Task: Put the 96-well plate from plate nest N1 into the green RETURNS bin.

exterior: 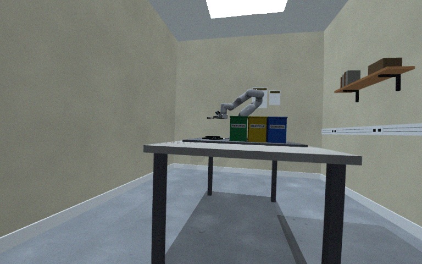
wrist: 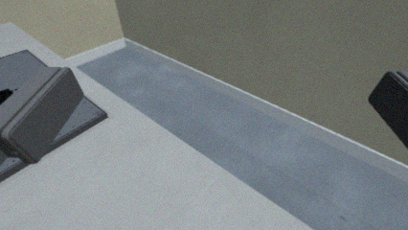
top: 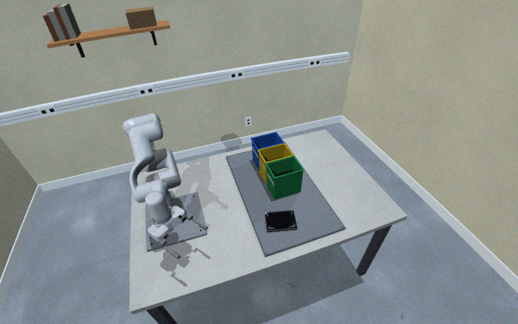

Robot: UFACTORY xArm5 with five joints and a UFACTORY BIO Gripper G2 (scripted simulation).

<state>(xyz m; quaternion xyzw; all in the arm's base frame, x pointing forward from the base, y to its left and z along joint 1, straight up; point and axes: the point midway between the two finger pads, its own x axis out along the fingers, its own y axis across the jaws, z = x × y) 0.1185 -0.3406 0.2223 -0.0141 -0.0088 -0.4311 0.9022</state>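
A black 96-well plate (top: 280, 219) (exterior: 212, 137) appears to sit in the low dark plate nest (top: 282, 228), on the near part of the grey mat; plate and nest are hard to tell apart. The green RETURNS bin (top: 285, 185) (exterior: 238, 134) stands upright beyond the plate, at the near end of the bin row. My gripper (top: 192, 241) (exterior: 207, 117) (wrist: 215, 107) is wide open with nothing between its fingers. It is raised above the table near the arm's base, well to the left of the plate in the top view.
The yellow RECYCLE bin (top: 263, 172) (exterior: 257, 135) stands upright beside the green one, and the blue GENERAL bin (top: 255, 162) (exterior: 277, 135) stands upright beyond it, all close together. The grey mat (top: 249, 191) (exterior: 292, 145) lies under bins and nest. A shelf (top: 102, 35) (exterior: 376, 79) hangs on the wall.
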